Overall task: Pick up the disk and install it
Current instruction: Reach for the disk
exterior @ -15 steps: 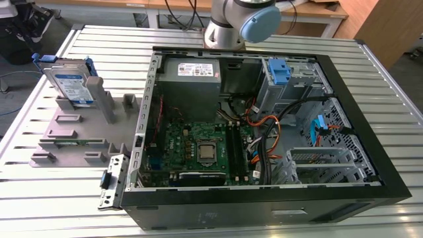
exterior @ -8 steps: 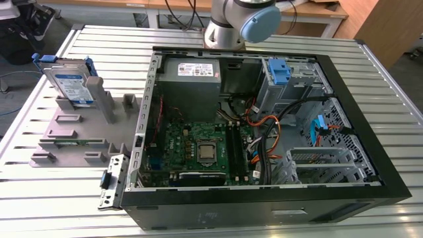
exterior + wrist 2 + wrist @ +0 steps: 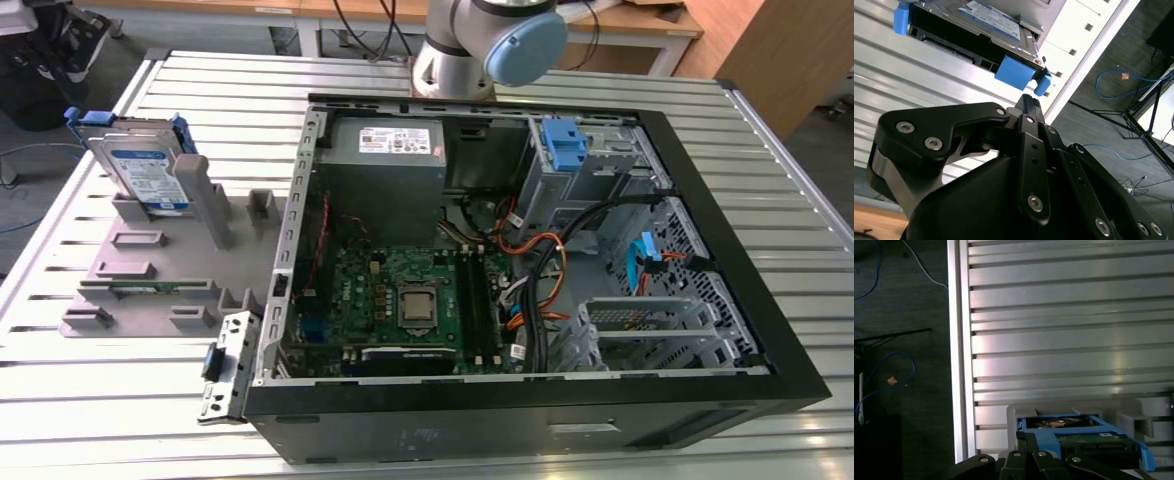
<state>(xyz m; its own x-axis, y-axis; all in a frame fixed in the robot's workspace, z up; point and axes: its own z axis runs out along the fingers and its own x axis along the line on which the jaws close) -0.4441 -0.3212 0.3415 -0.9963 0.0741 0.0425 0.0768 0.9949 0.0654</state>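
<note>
We judge the job barely begun: the disk point(image 3: 140, 165) stands on edge in the grey rack point(image 3: 147, 290) on the table point(image 3: 80, 420), outside the open computer case point(image 3: 534, 250), while our claw point(image 3: 1026, 440), seemingly clenched on nothing, hangs near its blue bracket point(image 3: 1014, 72).

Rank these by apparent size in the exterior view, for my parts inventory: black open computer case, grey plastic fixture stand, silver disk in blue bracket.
1. black open computer case
2. grey plastic fixture stand
3. silver disk in blue bracket
</note>
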